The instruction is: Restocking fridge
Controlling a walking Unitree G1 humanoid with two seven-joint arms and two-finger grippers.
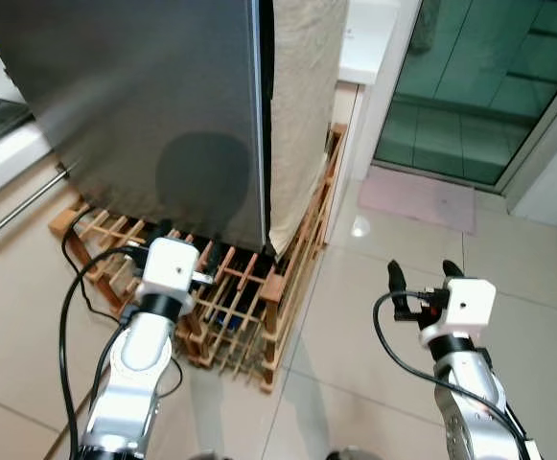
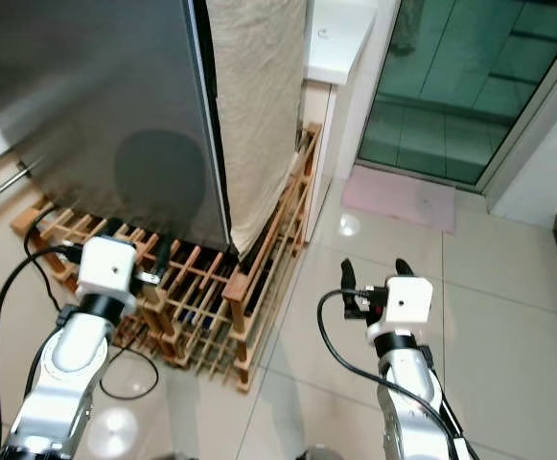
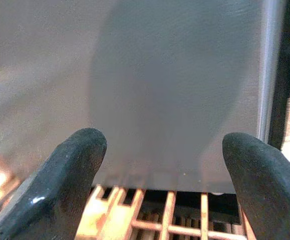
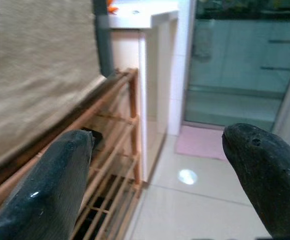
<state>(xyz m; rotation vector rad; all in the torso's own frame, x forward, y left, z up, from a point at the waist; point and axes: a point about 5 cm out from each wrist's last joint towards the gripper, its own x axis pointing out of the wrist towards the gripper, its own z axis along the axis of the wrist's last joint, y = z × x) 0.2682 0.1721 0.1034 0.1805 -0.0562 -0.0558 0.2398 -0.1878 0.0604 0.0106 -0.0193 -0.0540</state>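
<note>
The fridge (image 1: 144, 105) stands shut, with a brushed steel door and a dark gap along its right edge. A beige cloth (image 1: 302, 96) hangs down its right side. My left gripper (image 1: 184, 240) is low in front of the door's bottom edge, open, with nothing between its fingers; the left wrist view shows the steel door (image 3: 174, 85) close ahead. My right gripper (image 1: 422, 273) hovers open and unloaded over the floor tiles, to the right of the fridge. In the right wrist view its fingertips (image 4: 60, 165) frame the rack's far end, the floor and the pink mat.
The fridge sits on a low wooden lattice rack (image 1: 249, 297) that juts out toward me. Black cables (image 1: 67, 316) trail by the left arm. A drawer handle (image 1: 19, 206) is at left, a white counter (image 1: 369, 38) behind, and a glass door (image 1: 479, 86) with a pink mat (image 1: 417, 196) at right.
</note>
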